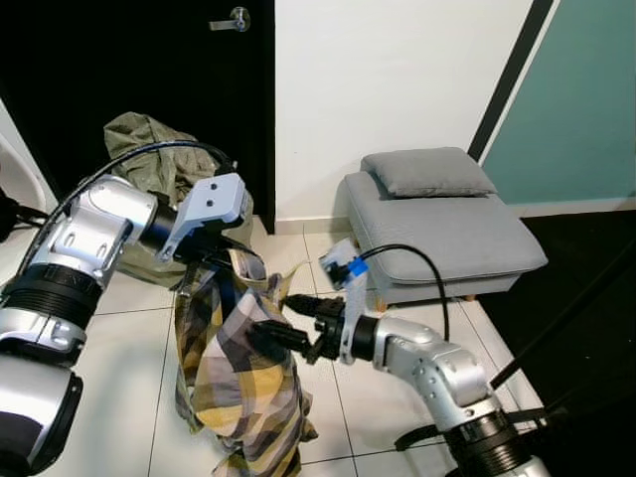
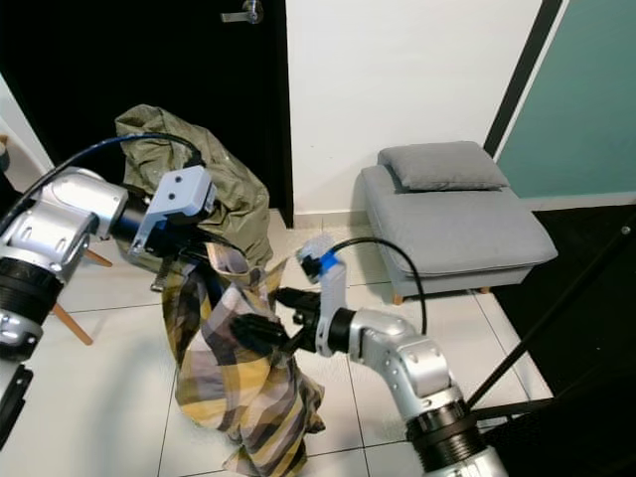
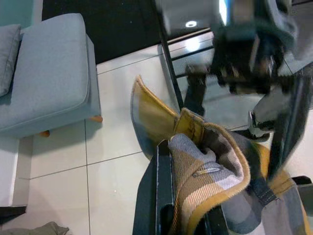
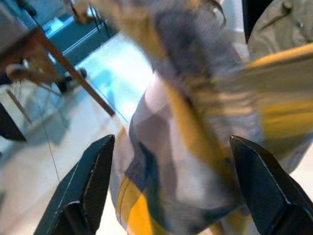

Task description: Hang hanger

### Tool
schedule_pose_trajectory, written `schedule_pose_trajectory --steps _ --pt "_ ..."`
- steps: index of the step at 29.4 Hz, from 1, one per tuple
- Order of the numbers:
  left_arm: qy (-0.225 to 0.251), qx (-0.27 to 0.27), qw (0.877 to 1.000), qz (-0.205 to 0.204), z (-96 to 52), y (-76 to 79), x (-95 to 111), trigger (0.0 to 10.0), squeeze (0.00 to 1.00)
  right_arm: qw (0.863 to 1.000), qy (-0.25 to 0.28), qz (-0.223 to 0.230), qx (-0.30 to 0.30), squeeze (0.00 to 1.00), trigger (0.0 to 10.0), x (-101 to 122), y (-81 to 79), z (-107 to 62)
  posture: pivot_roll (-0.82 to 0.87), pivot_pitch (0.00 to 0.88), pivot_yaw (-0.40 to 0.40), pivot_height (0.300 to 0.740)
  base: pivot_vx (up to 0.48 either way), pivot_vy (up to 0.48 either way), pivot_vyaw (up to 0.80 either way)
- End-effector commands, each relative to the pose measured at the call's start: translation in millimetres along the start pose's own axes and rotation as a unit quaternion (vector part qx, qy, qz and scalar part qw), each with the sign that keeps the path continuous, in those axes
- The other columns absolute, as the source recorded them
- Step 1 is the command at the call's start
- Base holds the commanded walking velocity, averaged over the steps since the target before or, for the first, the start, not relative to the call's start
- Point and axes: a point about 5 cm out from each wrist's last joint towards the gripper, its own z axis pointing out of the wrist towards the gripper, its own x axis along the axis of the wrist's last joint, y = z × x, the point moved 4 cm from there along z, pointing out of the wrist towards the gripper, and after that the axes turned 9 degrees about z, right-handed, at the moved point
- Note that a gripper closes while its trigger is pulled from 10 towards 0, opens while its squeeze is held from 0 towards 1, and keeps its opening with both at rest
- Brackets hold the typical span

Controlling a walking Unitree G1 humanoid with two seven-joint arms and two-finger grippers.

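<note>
one plaid shirt point(image 1: 238, 378): left gripper point(image 1: 221, 260) jaws pinch its collar, right gripper point(image 1: 276, 320) jaws spread beside it.

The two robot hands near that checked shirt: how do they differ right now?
The left hand is shut on the plaid shirt, gripping the collar from above; the right hand is open, its fingers spread on either side of the cloth without pinching it. The left hand is higher, at the top of the shirt; the right hand reaches in lower, from the side. Both have long black fingers.
</note>
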Motion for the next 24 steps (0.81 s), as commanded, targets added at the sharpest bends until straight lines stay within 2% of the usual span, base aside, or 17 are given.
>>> schedule_pose_trajectory --steps 1,9,10,11,12,13,14,15,16,17,18,19,24 --pt "0.014 0.013 1.000 0.025 -6.8 -10.0 15 0.0 0.00 1.000 -0.015 -0.003 -0.013 1.00 10.0 -10 2.6 2.0 0.04 0.245 -0.016 0.740 0.000 0.000 0.00" --pt "0.014 0.013 0.999 0.028 -9.2 -10.5 18 0.0 0.00 0.999 -0.007 -0.007 -0.051 1.00 10.0 -10 13.6 -1.9 0.04 0.235 -0.017 0.740 0.000 0.000 0.00" --pt "0.014 0.013 0.999 0.029 -10.0 -10.5 18 0.0 0.00 0.998 0.001 -0.009 -0.062 1.00 10.0 -7 18.0 -4.8 0.04 0.230 -0.017 0.740 0.000 0.000 0.00" --pt "0.014 0.014 0.999 0.030 -10.8 -10.7 19 0.0 0.00 0.994 0.021 -0.024 -0.103 1.00 10.0 -1 30.3 -10.2 0.04 0.229 -0.015 0.740 0.000 0.000 0.00" --pt "0.014 0.014 0.999 0.030 -10.8 -10.7 19 0.0 0.00 0.994 0.021 -0.024 -0.103 1.00 10.0 -1 30.3 -10.2 0.04 0.229 -0.015 0.740 0.000 0.000 0.00" --pt "0.015 0.014 0.999 0.030 -11.3 -10.8 20 0.0 0.00 0.990 0.035 -0.037 -0.131 1.00 10.0 3 38.6 -14.1 0.04 0.229 -0.015 0.740 0.000 0.000 0.00" --pt "0.015 0.014 0.999 0.030 -11.3 -10.8 20 0.0 0.00 0.990 0.035 -0.037 -0.131 1.00 10.0 3 38.6 -14.1 0.04 0.229 -0.015 0.740 0.000 0.000 0.00" --pt "0.016 0.014 0.999 0.031 -11.8 -10.6 20 0.0 0.00 0.985 0.052 -0.053 -0.157 1.00 10.0 7 45.5 -17.8 0.04 0.225 -0.016 0.740 0.000 0.000 0.00" --pt "0.017 0.014 0.999 0.031 -12.2 -10.6 21 0.0 0.00 0.976 0.076 -0.082 -0.189 0.79 10.0 15 53.4 -23.2 0.04 0.224 -0.016 0.740 0.000 0.000 0.00" --pt "0.017 0.014 0.999 0.032 -12.4 -10.6 21 0.0 0.00 0.967 0.086 -0.107 -0.217 0.00 10.0 18 59.4 -28.1 0.04 0.222 -0.015 0.740 0.000 0.000 0.00" --pt "0.017 0.014 0.999 0.032 -12.4 -10.6 21 0.0 0.00 0.967 0.086 -0.107 -0.217 0.00 10.0 18 59.4 -28.1 0.04 0.222 -0.015 0.740 0.000 0.000 0.00" --pt "0.017 0.014 0.999 0.032 -12.5 -10.6 21 0.0 0.00 0.960 0.093 -0.123 -0.234 0.00 10.0 20 63.1 -31.4 0.04 0.222 -0.015 0.740 0.000 0.000 0.00" --pt "0.018 0.014 0.999 0.032 -12.2 -11.0 23 0.0 0.00 0.960 0.088 -0.125 -0.233 0.00 10.0 13 62.0 -31.4 0.05 0.220 -0.015 0.740 0.000 0.000 0.00"
